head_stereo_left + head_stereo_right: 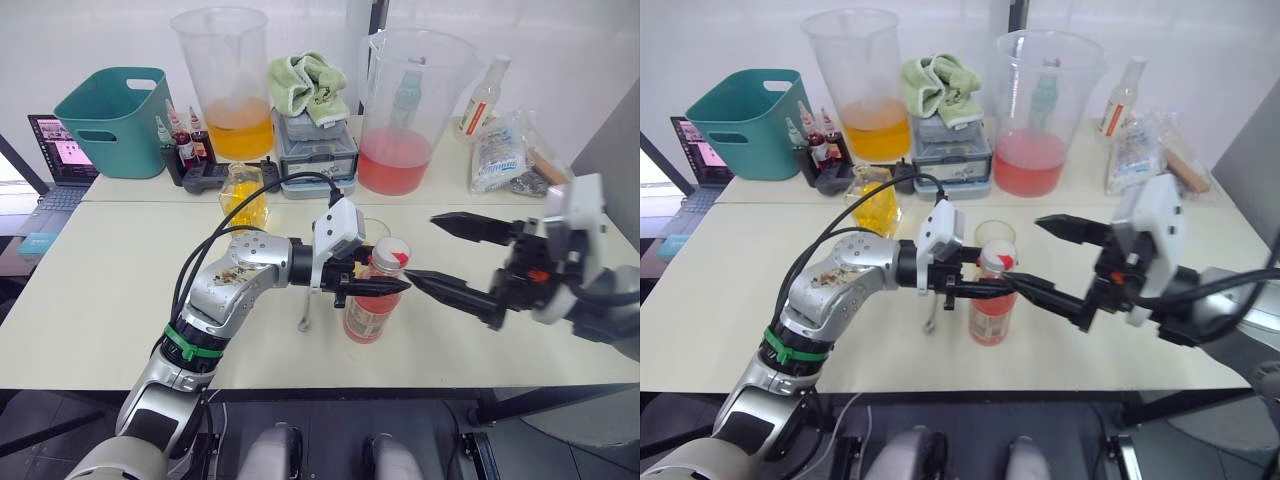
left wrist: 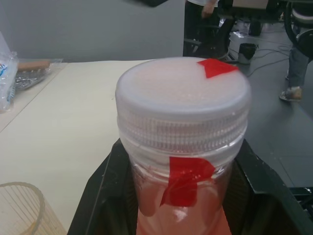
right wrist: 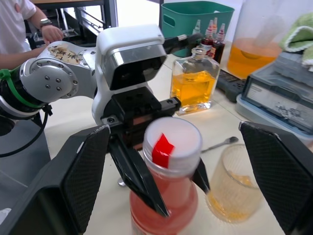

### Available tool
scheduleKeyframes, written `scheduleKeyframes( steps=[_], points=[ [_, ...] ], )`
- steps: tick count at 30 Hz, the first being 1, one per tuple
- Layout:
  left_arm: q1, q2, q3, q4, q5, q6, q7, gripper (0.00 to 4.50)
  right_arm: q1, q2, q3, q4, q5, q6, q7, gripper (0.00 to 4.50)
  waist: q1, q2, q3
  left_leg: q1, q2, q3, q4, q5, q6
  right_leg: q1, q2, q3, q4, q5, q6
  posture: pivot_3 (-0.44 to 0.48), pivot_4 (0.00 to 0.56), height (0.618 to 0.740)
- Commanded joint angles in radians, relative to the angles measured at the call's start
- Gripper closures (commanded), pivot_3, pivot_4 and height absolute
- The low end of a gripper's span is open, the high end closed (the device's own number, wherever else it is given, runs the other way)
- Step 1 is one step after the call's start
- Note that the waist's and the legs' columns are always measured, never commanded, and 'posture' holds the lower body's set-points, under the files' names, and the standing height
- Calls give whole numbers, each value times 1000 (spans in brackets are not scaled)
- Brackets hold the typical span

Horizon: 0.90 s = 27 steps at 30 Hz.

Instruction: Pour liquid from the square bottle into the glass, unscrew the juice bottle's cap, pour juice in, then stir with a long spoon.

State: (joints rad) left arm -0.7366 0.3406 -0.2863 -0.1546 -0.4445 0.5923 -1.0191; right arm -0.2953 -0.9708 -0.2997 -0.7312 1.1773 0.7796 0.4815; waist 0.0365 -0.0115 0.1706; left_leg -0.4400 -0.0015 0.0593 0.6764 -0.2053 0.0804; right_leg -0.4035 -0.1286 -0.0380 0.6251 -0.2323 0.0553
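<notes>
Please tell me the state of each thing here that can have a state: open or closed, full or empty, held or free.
Clear round plastic juice bottle: upright, pink juice inside, held by the left hand.
White round screw cap: still on the bottle.
Short clear glass: upright, a little yellow liquid at the bottom.
Small square glass bottle: upright, open, partly full.
Right hand: open, holding nothing.

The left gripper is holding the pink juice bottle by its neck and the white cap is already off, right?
Not quite. The left gripper does hold the juice bottle by its neck, but the cap is still on. The left wrist view shows it sitting on top of the neck, with a red tape piece on it.
</notes>
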Motion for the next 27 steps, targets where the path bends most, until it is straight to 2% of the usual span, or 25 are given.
scheduleKeyframes(
  steps=[1, 5, 9, 11, 14, 17, 23, 27],
  points=[
    [4, 1, -1, -25, -11, 30, 8, 2884, -49, 33, 78, 3, -61, -4, -37, 0, 1, 0, 0, 0, 0, 0, 0, 0, 0, 0, 0, 0, 0, 0, 0, 0, 150, 736],
    [8, 1, 1, -33, -15, 38, 17, 2884, -84, 70, 124, 21, -104, -5, -63, 0, 0, 0, 0, 0, 0, 0, 0, 0, 0, 0, 0, 0, 1, 0, 0, 0, 150, 736],
    [10, 3, 3, -37, -18, 43, 23, 2884, -98, 90, 145, 37, -128, 12, -79, 1111, 0, 0, 0, 0, 0, 0, 0, 0, 0, 0, 0, 0, 1, 0, 0, 0, 150, 736],
    [14, 6, 4, -42, -18, 43, 25, 2884, -96, 94, 147, 37, -130, 12, -70, 1877, 0, 0, 0, 0, 0, 0, 0, 0, 0, 0, 0, 0, 1, 0, 0, 0, 150, 736],
    [18, 10, 4, -49, -19, 45, 27, 2884, -96, 97, 151, 39, -120, 10, -44, 2798, -1, 0, 0, 0, 0, 0, 0, 0, 0, 0, 0, 0, 1, 0, 0, 0, 150, 736],
    [21, 15, 4, -57, -19, 46, 28, 2884, -104, 92, 160, 50, -119, 7, 6, 2812, -1, 0, 0, 0, 0, 0, 0, 0, 0, 0, 0, 0, 1, 0, 0, 0, 150, 736],
    [28, 34, 9, -72, -18, 50, 35, 2884, -190, 78, 243, 165, -209, -54, 277, 2812, -10, 0, 0, 0, 0, 0, 0, 0, 0, 0, 1, 0, 1, 0, 0, 0, 150, 736],
    [53, 60, 28, -106, -33, 72, 47, 2884, -359, 104, 389, 429, -345, -181, 658, 2812, -27, 0, 0, 0, 0, 0, 0, 0, 1, 0, 1, 0, 1, 0, 0, 0, 150, 736]
  ],
)
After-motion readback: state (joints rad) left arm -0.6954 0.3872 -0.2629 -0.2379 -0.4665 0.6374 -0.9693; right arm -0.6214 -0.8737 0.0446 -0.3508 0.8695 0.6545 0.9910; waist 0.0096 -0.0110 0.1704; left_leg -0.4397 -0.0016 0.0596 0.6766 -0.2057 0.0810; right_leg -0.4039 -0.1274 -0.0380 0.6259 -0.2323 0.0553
